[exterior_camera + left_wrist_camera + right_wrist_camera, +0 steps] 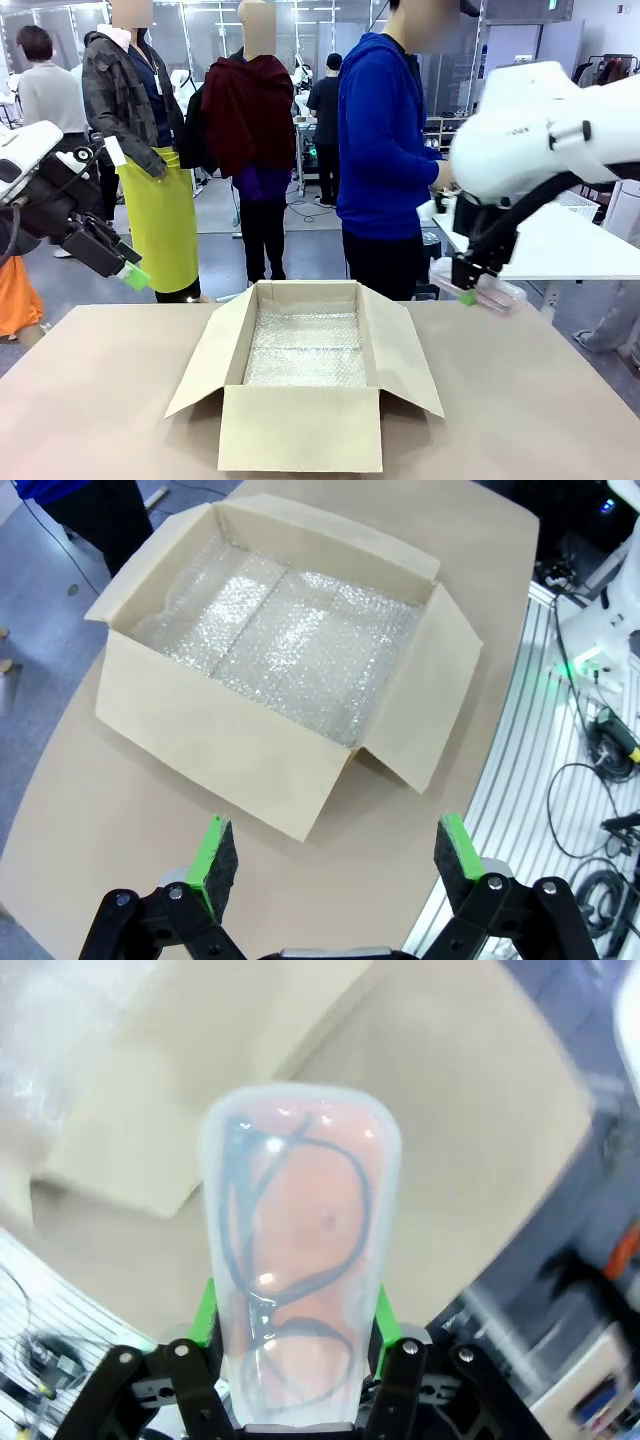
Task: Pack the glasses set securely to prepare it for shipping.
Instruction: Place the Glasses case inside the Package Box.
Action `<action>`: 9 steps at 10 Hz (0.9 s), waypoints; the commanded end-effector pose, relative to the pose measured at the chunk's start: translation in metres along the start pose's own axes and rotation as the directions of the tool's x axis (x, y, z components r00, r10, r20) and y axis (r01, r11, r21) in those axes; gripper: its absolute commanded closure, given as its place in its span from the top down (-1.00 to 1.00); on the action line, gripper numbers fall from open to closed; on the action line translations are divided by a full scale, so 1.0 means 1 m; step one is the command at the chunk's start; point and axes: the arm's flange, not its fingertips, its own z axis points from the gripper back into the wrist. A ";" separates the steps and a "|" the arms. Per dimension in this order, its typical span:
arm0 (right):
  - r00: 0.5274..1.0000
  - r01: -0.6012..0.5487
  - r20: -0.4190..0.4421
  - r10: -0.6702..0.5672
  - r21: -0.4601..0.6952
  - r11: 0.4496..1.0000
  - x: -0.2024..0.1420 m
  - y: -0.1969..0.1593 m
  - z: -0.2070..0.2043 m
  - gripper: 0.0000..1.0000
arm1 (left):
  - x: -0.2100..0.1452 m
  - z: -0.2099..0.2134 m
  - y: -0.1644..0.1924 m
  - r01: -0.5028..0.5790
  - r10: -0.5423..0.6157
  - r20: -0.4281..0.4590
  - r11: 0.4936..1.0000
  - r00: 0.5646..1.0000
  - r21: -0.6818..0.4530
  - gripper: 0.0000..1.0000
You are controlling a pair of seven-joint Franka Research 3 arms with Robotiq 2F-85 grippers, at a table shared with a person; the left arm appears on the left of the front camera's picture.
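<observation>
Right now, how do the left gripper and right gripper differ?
The left gripper is open and empty; the right gripper is shut on the pink glasses case. The left gripper sits left of the cardboard box, the right gripper to its right. Both hang above the table.

Nothing readable anywhere, tbh. Just a tiny dark bit of print on the white shell of the right arm point(520, 131), up above and a little right of the right gripper point(467, 292), and way too small to make out.
</observation>
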 end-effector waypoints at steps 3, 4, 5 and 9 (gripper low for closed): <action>0.713 -0.701 0.030 0.701 0.057 0.711 0.114 0.064 0.016 -0.16 | 0.000 0.003 0.002 0.019 -0.019 0.015 1.000 1.000 -0.016 1.00; 0.716 -0.698 0.002 0.698 0.003 0.716 0.147 0.079 0.008 -0.16 | 0.000 0.003 0.002 0.019 -0.019 0.015 1.000 1.000 -0.016 1.00; 0.716 -0.698 -0.027 0.697 -0.033 0.716 0.177 0.092 -0.005 -0.16 | 0.000 0.003 0.002 0.019 -0.019 0.015 1.000 1.000 -0.016 1.00; 0.693 -0.718 0.011 0.721 -0.083 0.691 0.254 0.118 -0.091 -0.16 | 0.000 0.003 0.002 0.019 -0.019 0.015 1.000 1.000 -0.016 1.00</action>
